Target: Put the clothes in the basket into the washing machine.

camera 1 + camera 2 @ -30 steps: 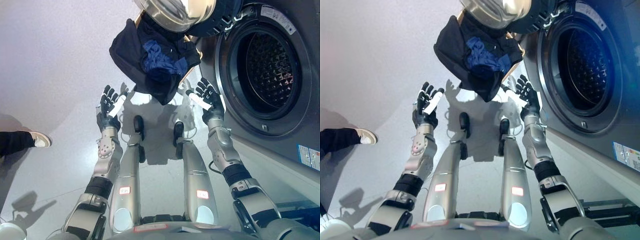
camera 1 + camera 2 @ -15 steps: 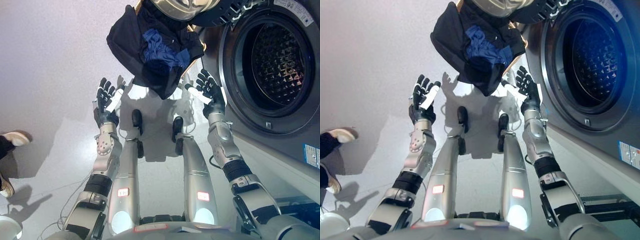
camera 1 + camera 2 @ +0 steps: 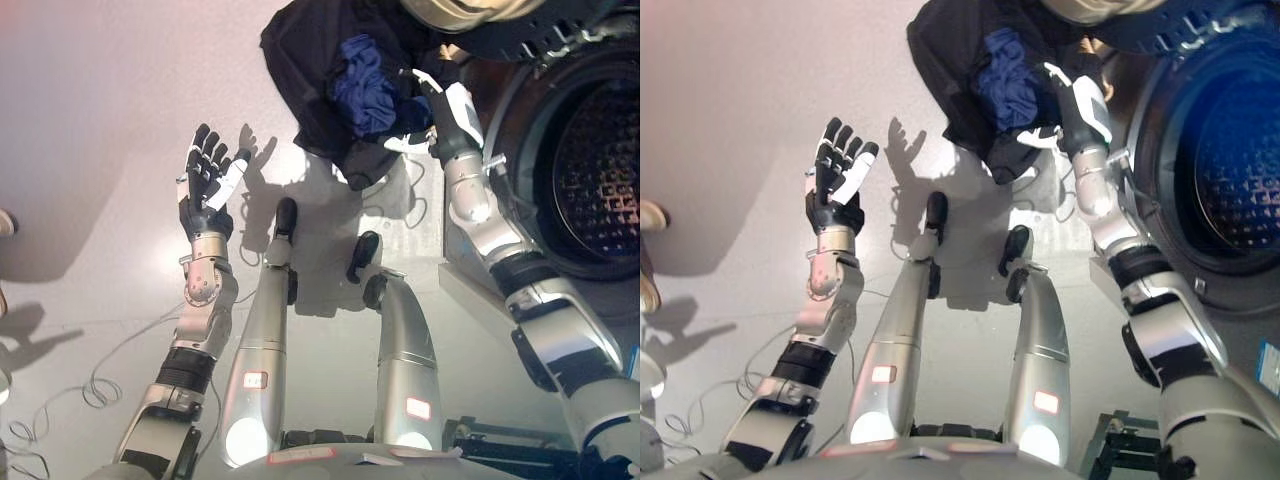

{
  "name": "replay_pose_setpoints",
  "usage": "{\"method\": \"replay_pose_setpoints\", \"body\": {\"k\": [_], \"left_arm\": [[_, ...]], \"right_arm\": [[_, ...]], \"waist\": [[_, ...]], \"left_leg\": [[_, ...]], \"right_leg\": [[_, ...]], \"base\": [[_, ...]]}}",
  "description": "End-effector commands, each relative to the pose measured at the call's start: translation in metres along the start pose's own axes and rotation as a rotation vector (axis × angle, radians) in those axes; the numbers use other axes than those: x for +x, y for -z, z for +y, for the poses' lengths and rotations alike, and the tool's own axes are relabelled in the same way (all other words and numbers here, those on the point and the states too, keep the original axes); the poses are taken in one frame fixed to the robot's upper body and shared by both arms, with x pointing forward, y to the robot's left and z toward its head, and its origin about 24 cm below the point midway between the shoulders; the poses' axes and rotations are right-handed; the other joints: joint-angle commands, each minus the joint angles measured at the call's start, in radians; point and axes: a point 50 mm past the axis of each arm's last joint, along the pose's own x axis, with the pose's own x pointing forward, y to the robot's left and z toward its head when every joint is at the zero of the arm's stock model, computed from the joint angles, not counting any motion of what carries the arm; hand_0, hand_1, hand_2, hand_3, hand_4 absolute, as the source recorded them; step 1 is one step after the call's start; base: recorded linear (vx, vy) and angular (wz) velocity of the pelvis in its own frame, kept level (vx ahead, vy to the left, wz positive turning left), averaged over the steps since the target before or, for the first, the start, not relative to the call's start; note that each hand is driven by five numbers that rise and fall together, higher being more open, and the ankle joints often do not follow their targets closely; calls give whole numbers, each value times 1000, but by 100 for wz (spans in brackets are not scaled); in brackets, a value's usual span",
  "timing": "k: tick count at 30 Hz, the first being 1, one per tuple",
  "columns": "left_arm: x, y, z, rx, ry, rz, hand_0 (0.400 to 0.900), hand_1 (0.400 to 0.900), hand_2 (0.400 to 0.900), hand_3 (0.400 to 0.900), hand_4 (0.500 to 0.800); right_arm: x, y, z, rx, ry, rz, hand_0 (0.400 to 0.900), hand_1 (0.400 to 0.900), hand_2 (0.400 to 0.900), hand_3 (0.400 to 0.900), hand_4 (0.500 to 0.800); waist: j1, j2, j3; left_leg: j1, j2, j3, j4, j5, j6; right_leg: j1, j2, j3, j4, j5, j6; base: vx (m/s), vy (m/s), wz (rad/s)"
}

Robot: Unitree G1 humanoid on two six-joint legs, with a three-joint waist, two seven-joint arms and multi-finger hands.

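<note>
Right hand (image 3: 448,108): has advanced from open air over the dark clothes (image 3: 345,85), not yet touching them.
Person's shoe (image 3: 648,215): shifted toward left edge.

One washing machine (image 3: 590,170) with one round opening, one pile of dark clothes (image 3: 330,80) with one blue garment (image 3: 365,85), two robot hands, left (image 3: 207,185) and right (image 3: 448,105)

A smooth pale grey floor (image 3: 110,120) fills most of the frame, from the upper left down to the bottom. On it, at the top centre, sits a heap of dark clothes (image 3: 315,70) with a blue garment (image 3: 365,88) bunched on top. The washing machine (image 3: 590,180) stands on it along the right edge.
</note>
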Motion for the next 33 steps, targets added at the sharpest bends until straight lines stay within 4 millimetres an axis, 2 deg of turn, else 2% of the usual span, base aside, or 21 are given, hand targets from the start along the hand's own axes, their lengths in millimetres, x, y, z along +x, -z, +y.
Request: {"method": "replay_pose_setpoints", "body": {"k": [1, 10, 14, 18, 22, 28, 30, 33], "left_arm": [[-2, -33, -8, 29, 72, -207, 900, 900, 900, 900, 800], [-1, -49, -29, -19, 140, -272, 900, 900, 900, 900, 800], [-2, -54, -39, -44, 180, -289, 900, 900, 900, 900, 800], [-3, -59, -42, -56, 195, -310, 900, 900, 900, 900, 800], [-4, -62, -46, -79, 208, -322, 900, 900, 900, 900, 800], [-9, -66, -54, -102, 247, -337, 900, 900, 900, 900, 800], [-10, -69, -55, -106, 253, -346, 900, 900, 900, 900, 800], [-11, -67, -60, -123, 271, -337, 900, 900, 900, 900, 800]], "right_arm": [[6, 9, -20, -156, 63, 8, 900, 900, 900, 900, 800], [24, 24, -63, -352, 162, 152, 900, 900, 900, 900, 800], [25, 29, -81, -363, 208, 209, 900, 900, 900, 900, 800], [25, 32, -86, -360, 209, 227, 900, 900, 900, 900, 800], [26, 33, -100, -366, 252, 244, 900, 900, 900, 900, 800], [27, 32, -127, -357, 337, 274, 900, 900, 900, 900, 800], [27, 32, -129, -365, 339, 276, 900, 900, 900, 900, 800], [25, 39, -118, -388, 272, 318, 900, 900, 900, 900, 800]], "waist": [[44, -16, -73], [94, 9, -73], [110, 29, -71], [117, 38, -71], [124, 57, -71], [146, 84, -78], [149, 91, -72], [153, 105, -62]], "left_leg": [[-74, -26, -33, 158, -189, 22], [-257, -66, -31, 348, -251, 42], [-309, -79, -22, 398, -268, 45], [-350, -89, -13, 439, -279, 47], [-419, -108, -1, 515, -303, 53], [-495, -127, 10, 586, -322, 64], [-501, -129, 10, 598, -325, 65], [-504, -134, 5, 617, -325, 66]], "right_leg": [[-41, -25, 56, -51, 79, 112], [-242, -59, 77, 146, 13, 100], [-305, -78, 105, 201, -9, 93], [-354, -86, 122, 246, -25, 89], [-438, -100, 152, 332, -52, 85], [-533, -122, 196, 430, -81, 82], [-536, -127, 198, 440, -86, 82], [-537, -132, 197, 462, -93, 79]], "base": [[-21, 11, 13], [12, 39, 3], [37, 42, 0], [18, 17, 0], [19, 23, 2], [9, 32, 6], [12, 21, 4], [16, 11, 2]]}}
